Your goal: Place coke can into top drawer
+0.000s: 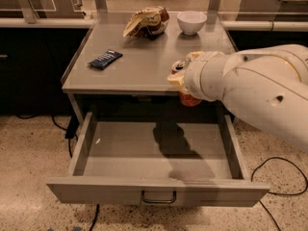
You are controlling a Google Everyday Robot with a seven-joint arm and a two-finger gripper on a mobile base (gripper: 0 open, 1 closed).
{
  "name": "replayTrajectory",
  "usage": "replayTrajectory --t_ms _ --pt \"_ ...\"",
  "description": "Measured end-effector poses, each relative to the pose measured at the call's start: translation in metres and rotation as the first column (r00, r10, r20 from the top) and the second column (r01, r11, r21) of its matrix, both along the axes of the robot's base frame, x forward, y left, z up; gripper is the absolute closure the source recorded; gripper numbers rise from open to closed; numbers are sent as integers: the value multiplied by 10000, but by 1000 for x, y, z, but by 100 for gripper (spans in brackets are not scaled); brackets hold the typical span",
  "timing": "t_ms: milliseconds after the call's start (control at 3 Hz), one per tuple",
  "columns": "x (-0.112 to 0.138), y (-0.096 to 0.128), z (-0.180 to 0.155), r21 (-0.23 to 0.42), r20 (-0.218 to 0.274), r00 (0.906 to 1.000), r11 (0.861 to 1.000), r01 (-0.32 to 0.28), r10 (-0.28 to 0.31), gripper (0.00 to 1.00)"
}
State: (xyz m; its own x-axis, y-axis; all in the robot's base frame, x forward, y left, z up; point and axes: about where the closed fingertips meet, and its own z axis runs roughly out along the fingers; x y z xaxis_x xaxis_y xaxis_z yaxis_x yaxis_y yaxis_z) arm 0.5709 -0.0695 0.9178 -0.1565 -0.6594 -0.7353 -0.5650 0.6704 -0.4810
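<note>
Right now the end effector (181, 80) is gripping the can (190, 100), closed around it, and holding it in the air just past the bench's (139, 66) near edge, over the far right part of the open drawer (96, 189). Releasing from this height is risking a bounce or topple. Lowering this close to the bench is also risking a knock against its edge.

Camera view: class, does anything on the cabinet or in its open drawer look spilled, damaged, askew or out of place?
Nothing spilled or broken. The snack bag lies crumpled on its side and the blue wrapper sits at a slant. The gripper holds the coke can above the open top drawer.
</note>
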Motion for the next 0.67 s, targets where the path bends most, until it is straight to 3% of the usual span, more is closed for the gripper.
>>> replayTrajectory --t_ms 667 --pt "-41 13 -25 -196 -410 9986 9992 -353 344 100"
